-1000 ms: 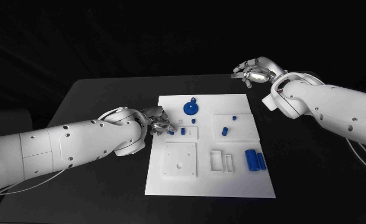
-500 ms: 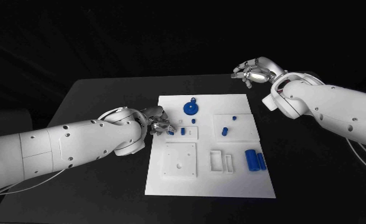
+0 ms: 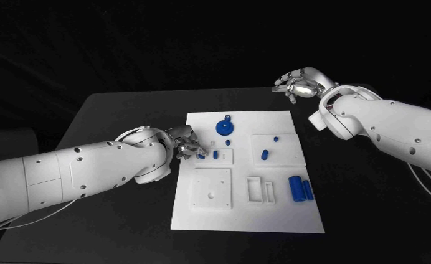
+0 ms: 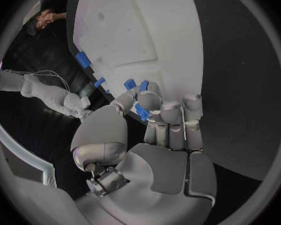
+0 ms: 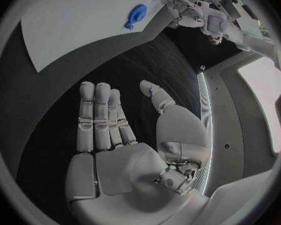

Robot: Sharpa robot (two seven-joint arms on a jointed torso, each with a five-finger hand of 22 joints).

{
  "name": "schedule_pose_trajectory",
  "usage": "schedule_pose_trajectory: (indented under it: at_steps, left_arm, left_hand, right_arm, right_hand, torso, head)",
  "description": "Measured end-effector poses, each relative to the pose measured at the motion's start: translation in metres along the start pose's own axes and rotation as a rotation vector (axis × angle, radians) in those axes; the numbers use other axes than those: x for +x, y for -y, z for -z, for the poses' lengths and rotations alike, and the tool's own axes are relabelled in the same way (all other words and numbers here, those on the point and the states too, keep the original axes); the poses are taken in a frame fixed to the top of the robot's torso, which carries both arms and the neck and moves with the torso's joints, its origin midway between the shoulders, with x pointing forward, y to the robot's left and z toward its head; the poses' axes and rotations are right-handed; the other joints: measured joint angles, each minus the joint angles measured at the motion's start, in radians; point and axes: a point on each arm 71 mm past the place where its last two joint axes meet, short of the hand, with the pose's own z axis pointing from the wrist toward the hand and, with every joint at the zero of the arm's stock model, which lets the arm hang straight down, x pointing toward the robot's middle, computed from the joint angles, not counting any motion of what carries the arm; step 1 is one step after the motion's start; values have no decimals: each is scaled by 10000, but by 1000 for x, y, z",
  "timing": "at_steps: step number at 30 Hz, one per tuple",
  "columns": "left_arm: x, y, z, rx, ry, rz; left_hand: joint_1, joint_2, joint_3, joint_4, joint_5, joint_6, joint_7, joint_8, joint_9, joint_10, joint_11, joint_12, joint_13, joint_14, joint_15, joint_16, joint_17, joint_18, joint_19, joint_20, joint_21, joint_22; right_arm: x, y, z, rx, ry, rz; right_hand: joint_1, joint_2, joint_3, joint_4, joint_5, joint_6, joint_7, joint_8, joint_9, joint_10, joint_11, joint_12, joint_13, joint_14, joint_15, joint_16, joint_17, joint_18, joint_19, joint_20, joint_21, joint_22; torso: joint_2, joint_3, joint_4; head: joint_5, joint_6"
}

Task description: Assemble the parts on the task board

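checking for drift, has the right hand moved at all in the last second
No. The right hand hovers at the same spot beyond the task board's far right corner, fingers spread and empty.

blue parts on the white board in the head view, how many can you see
8: round disc near the far edge, peg, two pieces by the left hand's fingers, peg, peg, two cylinders at right. The hand may hide more.

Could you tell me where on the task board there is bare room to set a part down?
Free: the task board's near strip below the raised white plate, and its far right corner beyond the round blue part. Crowded: the left edge by the left hand, and around the two blue cylinders.
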Motion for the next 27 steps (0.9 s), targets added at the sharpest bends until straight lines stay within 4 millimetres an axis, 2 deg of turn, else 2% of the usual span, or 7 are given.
schedule_pose_trajectory:
  at_steps: [2, 3, 7, 17, 20, 24, 27]
  left_arm:
    - [0, 0, 0, -9, 3, -1]
    - [0, -1, 0, -18, 5, -1]
    - [0, -2, 0, -57, 12, -1]
    - [0, -3, -1, -94, 13, -5]
    - [0, -4, -1, -120, 19, -8]
    - [0, -4, -1, -132, 21, -9]
    - [0, -4, -1, -140, 21, -11]
  left_hand:
    - [-67, -67, -16, 120, -34, 1, 0, 3, -3, -23, -24, 0, 0, 1, -5, 0, 0, 0, 0, 0, 0, 0]
    - [-108, -108, -46, 171, -81, 13, -13, 11, -8, -35, -37, 19, 0, -2, -79, 0, 0, 0, 0, 0, 0, 0]
    - [-224, -225, -73, 356, -232, 210, -209, 42, -27, -68, -74, 48, -1, 99, -215, 0, 0, 0, 0, 0, 0, 10]
    - [-290, -291, -82, 497, -347, 258, -257, 100, -36, -67, -76, 86, -15, 102, -219, 37, -1, 0, 0, 0, 0, 9]
    - [-347, -347, -77, 576, -348, 304, -303, 118, -35, -65, -78, 85, -14, 72, -252, 37, -1, 0, 0, 0, 0, 20]
    - [-367, -368, -95, 676, -485, 335, -335, 118, -35, -50, -92, 135, -24, 73, -257, 37, -1, 0, 0, 0, 0, 19]
    - [-432, -433, -87, 796, -1025, 368, -368, 129, -32, -45, -97, 135, -35, 80, -269, 75, -2, 0, 0, 0, 0, 30]
  right_arm:
    - [0, 0, 0, -4, 0, -1]
    - [0, 0, 0, -7, 2, -1]
    - [0, 0, 0, -9, 9, 0]
    - [1, -1, 0, -36, -1, -12]
    - [0, -1, 0, -37, 4, -13]
    - [0, -1, 0, -37, 9, -17]
    - [0, -1, 0, -39, 7, -22]
  right_hand:
    - [0, 0, 0, 0, 0, 0, -1, 0, 0, 0, 0, 0, 0, 0, 0, 0, 0, 0, 0, 0, 0, 0]
    - [0, 0, 0, 0, 0, 0, -2, 0, 0, 0, 0, -1, 0, 0, 0, 0, 0, 0, 0, 0, 0, 0]
    - [0, 0, 0, 0, 0, -15, -19, 0, 0, 0, 0, -2, 0, 0, 0, 0, 0, 0, 0, 0, 1, 9]
    - [0, 0, 0, 0, 0, -36, -2, 0, 1, 1, 0, -4, 0, 0, 0, 0, 1, 0, 0, 0, 2, 8]
    - [1, 0, 51, 13, -577, -53, 2, 47, -14, 0, 0, 55, -44, 0, 0, 1, -5, 0, 0, 0, -31, 45]
    - [1, 0, 63, 1, -658, -37, 21, 51, -14, 0, 0, 65, -57, 0, 0, 1, -11, 0, 0, 0, -52, 54]
    - [1, -1, 62, 1, -658, -34, 24, 51, -17, 0, 0, 65, -58, 0, 0, 1, -12, 0, 0, 0, -52, 54]
  torso:
    - [0, -2, 0]
    - [0, -2, 0]
    - [0, -1, 0]
    - [0, -3, 0]
    - [0, -4, 0]
    - [0, -4, 1]
    - [0, -4, 1]
  head:
    - [0, 1]
    - [0, 1]
    - [-9, 0]
    - [-28, 8]
    - [-28, 9]
    - [-37, 8]
    - [-39, 8]
